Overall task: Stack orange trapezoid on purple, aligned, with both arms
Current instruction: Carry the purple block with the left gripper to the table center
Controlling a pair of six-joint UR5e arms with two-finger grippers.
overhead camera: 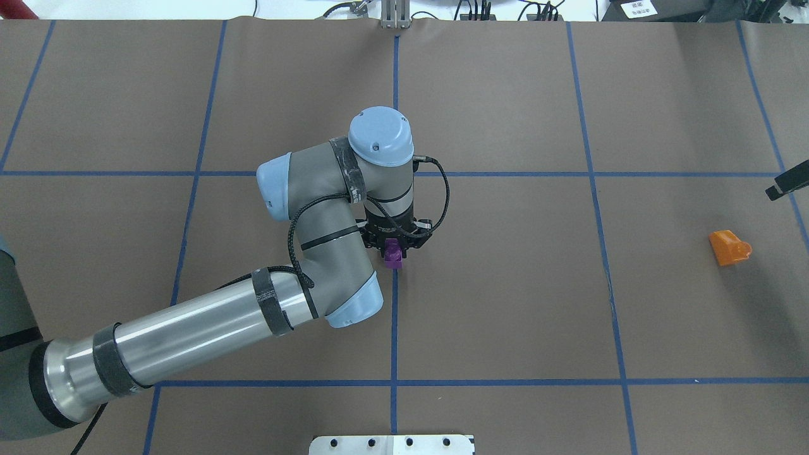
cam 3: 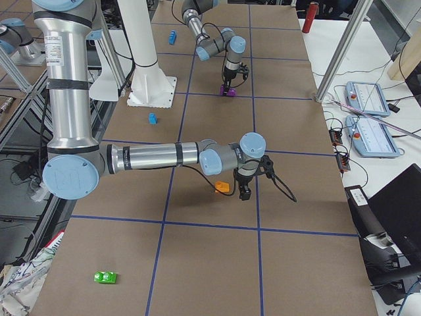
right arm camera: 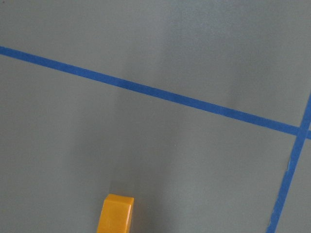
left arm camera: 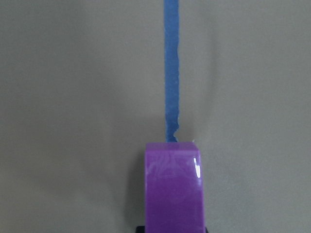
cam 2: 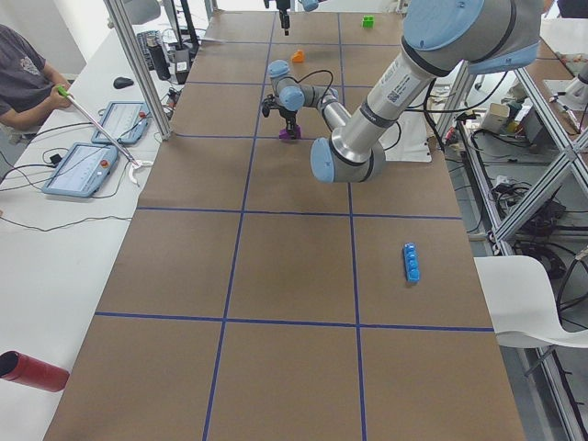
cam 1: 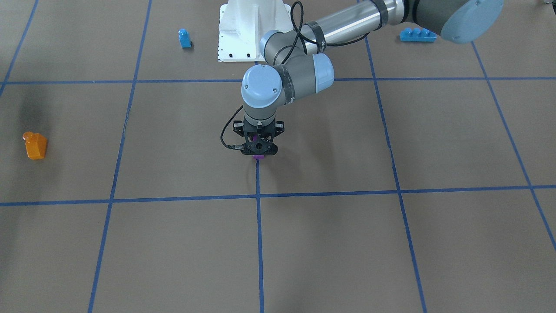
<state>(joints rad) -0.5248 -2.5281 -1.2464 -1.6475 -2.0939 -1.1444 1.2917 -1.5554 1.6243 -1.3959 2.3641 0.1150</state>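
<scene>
You get the table (overhead camera: 505, 95) from behind and above, steeply from across it, and lengthwise from both ends, while the wrist cameras look straight down from close, the left one sharing the purple block (left arm camera: 173, 189) with the overhead.

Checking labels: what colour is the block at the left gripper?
Purple; the block shows best in the left wrist view.

Two robot arms (overhead camera: 189, 335); one orange block (overhead camera: 729, 247); one purple block (overhead camera: 393, 253); one small blue block (cam 1: 184, 38); one long blue brick (cam 1: 418, 34); one green block (cam 3: 105, 277); two tablets (cam 3: 372, 137); one person (cam 2: 23, 78); one red tube (cam 2: 32, 370).
</scene>
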